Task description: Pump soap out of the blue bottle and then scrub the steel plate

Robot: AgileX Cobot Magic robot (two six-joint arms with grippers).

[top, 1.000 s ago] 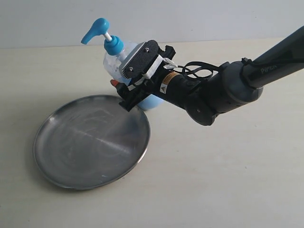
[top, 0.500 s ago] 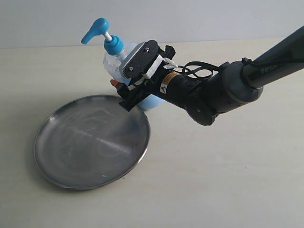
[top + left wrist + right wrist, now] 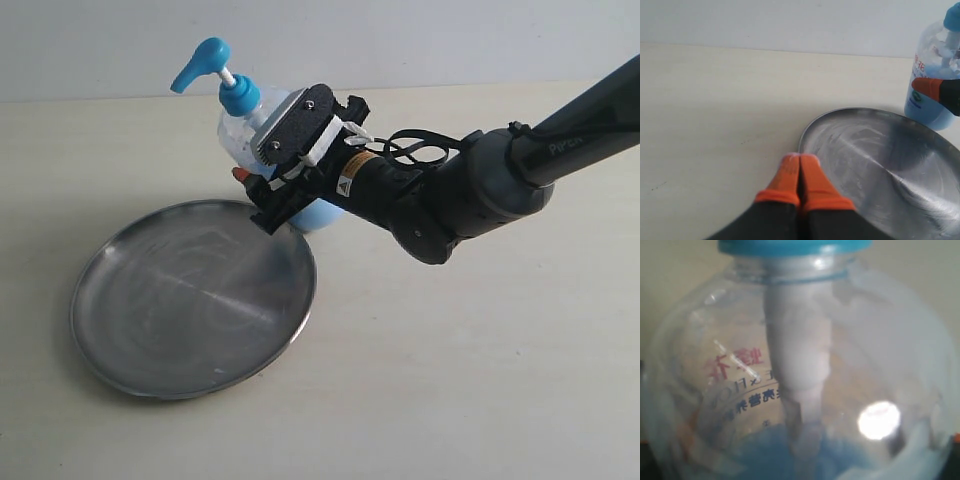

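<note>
**Bottle braced, pump waiting**

The right gripper (image 3: 265,170) is clamping its fingers around the blue bottle (image 3: 245,135), probably steadying it for pumping. The bottle is tilted in the gripper, touching the rim of the steel plate (image 3: 190,300), its pump head (image 3: 200,60) pointing out over the plate. The left gripper (image 3: 800,162), unseen from the exterior view, is hovering well short of the plate with its fingers pressed together, holding nothing. The right wrist view is showing the soap (image 3: 790,460) low inside; none is showing on the plate.
</note>
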